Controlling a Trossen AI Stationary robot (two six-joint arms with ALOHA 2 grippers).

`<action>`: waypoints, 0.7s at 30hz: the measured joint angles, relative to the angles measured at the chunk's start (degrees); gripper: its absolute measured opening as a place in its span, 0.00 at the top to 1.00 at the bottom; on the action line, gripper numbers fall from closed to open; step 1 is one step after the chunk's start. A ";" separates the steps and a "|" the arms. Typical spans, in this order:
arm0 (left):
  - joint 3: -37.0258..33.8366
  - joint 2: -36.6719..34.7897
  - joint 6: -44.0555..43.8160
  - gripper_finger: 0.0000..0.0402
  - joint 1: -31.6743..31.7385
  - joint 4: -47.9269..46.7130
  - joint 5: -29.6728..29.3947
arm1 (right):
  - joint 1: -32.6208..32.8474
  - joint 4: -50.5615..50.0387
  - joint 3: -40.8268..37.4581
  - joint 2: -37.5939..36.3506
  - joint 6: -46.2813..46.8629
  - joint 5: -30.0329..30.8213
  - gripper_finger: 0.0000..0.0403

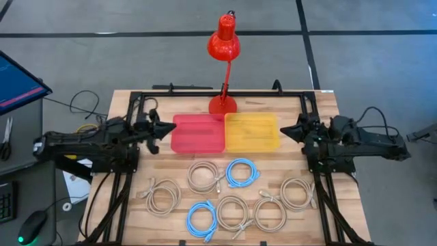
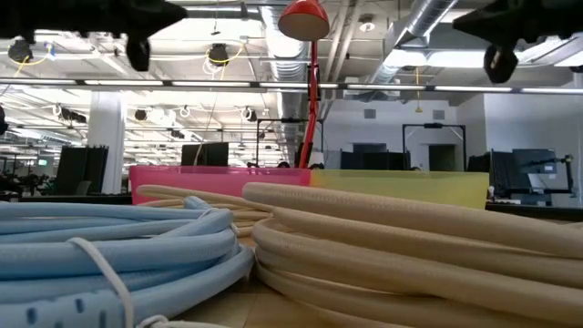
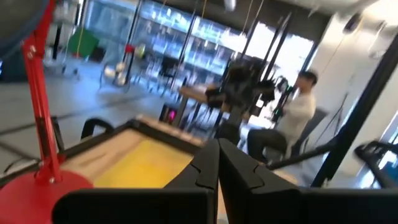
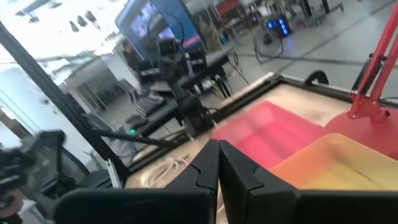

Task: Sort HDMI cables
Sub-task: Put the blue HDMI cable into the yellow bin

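Note:
Several beige HDMI cable coils (image 1: 203, 175) and two light blue ones (image 1: 242, 172) lie flat on the near half of the wooden table. A blue coil (image 2: 109, 246) and a beige coil (image 2: 410, 246) fill the low view. My left gripper (image 1: 171, 128) hangs shut above the table at the left end of the pink tray (image 1: 198, 133). My right gripper (image 1: 283, 128) hangs shut at the right end of the yellow tray (image 1: 252, 131). Both point level at each other, and each wrist view shows its fingers (image 3: 217, 168) (image 4: 217, 165) closed on nothing.
A red desk lamp (image 1: 224, 41) stands with its base (image 1: 222, 104) just behind the two trays. Black frame rails (image 1: 218, 93) border the table. A monitor (image 1: 17, 82) stands off the left edge. A seated person (image 3: 298, 112) shows beyond the table.

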 joint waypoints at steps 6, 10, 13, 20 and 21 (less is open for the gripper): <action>5.38 10.24 0.79 0.98 0.00 -1.79 0.10 | 1.06 -8.82 7.25 12.47 6.65 0.04 1.00; 6.31 11.27 -0.71 0.98 -0.29 -1.79 0.63 | 4.91 -13.97 11.50 20.87 12.08 0.02 1.00; 6.35 10.11 -0.91 0.98 -1.24 -1.69 0.63 | 8.98 -15.21 14.24 26.95 15.04 0.87 1.00; 7.08 7.78 -2.14 0.99 -5.85 -1.95 -1.41 | 19.09 -22.00 24.10 38.67 19.98 11.14 1.00; 7.52 7.78 -1.63 0.99 -7.01 -2.03 -2.40 | 20.40 -23.62 25.76 39.90 20.57 13.37 1.00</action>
